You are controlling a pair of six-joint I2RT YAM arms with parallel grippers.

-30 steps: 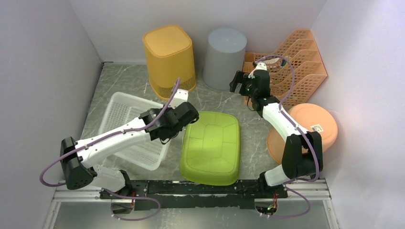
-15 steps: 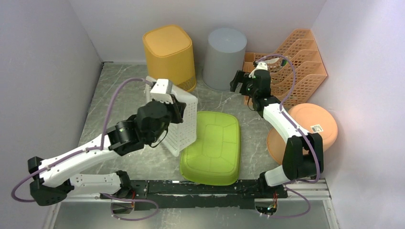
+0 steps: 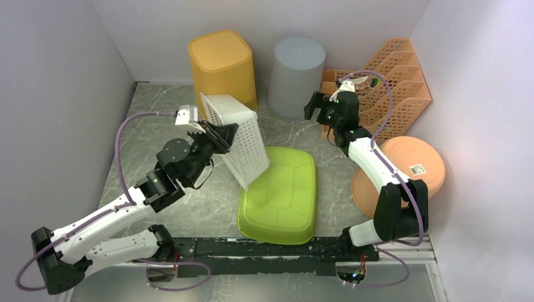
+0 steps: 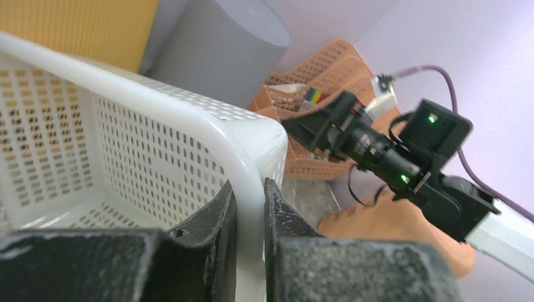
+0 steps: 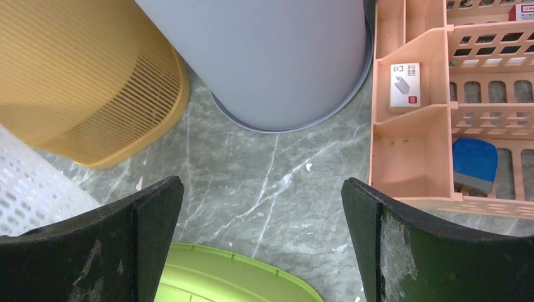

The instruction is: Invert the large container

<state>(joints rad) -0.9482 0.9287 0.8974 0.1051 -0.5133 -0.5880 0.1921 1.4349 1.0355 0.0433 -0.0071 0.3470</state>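
Note:
The white perforated basket (image 3: pixel 242 141) hangs in the air above the table's middle, tipped onto its side, with its lower corner over the green tub's left edge. My left gripper (image 3: pixel 217 129) is shut on its rim; in the left wrist view the white rim (image 4: pixel 249 157) runs between the two black fingers of that gripper (image 4: pixel 249 189), and the basket's inside (image 4: pixel 94 145) fills the left. My right gripper (image 3: pixel 313 107) hovers open at the back right, apart from the basket. In its wrist view the right gripper (image 5: pixel 259 185) has table and the green tub's edge between its fingers.
A green tub (image 3: pixel 280 195) lies upside down in the centre front. A yellow bin (image 3: pixel 223 69) and a grey round bin (image 3: pixel 296 75) stand at the back. An orange file rack (image 3: pixel 390 82) and an orange bowl (image 3: pixel 403 173) are on the right.
The left arm lifted the white basket off the table at the left, swung it up and rightward, and tipped it from upright onto its side. The right arm stayed still.

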